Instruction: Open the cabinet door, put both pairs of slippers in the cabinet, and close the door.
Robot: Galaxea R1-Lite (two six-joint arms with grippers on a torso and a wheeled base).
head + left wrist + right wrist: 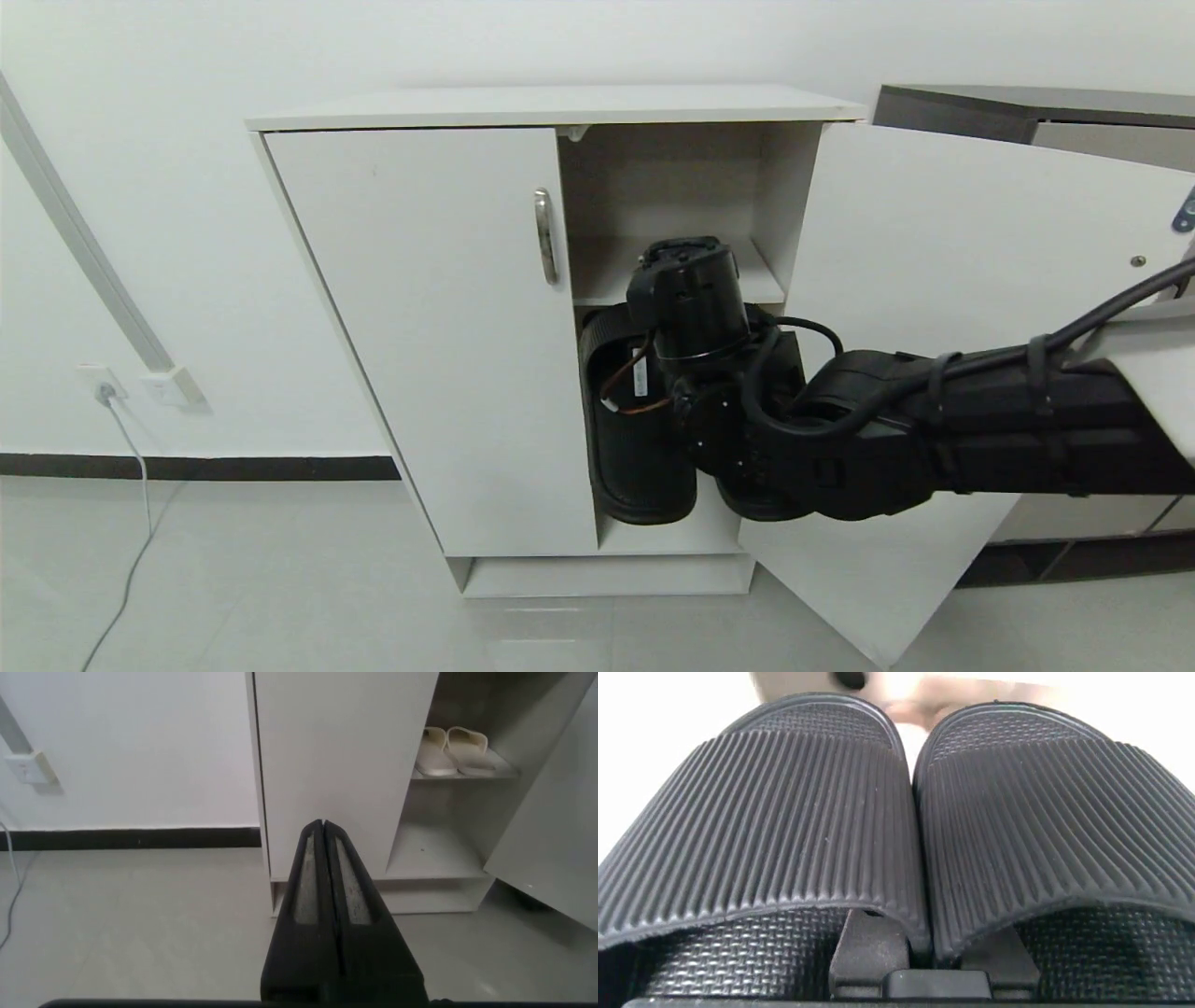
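White wall and glossy grey floor tiles frame your white laminate cabinet — right door swung open at frame right, left door shut, with a metal bar handle. Your right gripper clamps the ribbed black slippers upright in front of the open cabinet, centre frame. Your left gripper is pressed closed, empty — beyond it you see smooth cream slippers on the shelf.

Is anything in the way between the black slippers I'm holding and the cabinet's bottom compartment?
Nothing visible does. The right door is swung open, the bottom compartment is bare, and the white slippers sit on the shelf above it. The black slippers are held in front of that opening.
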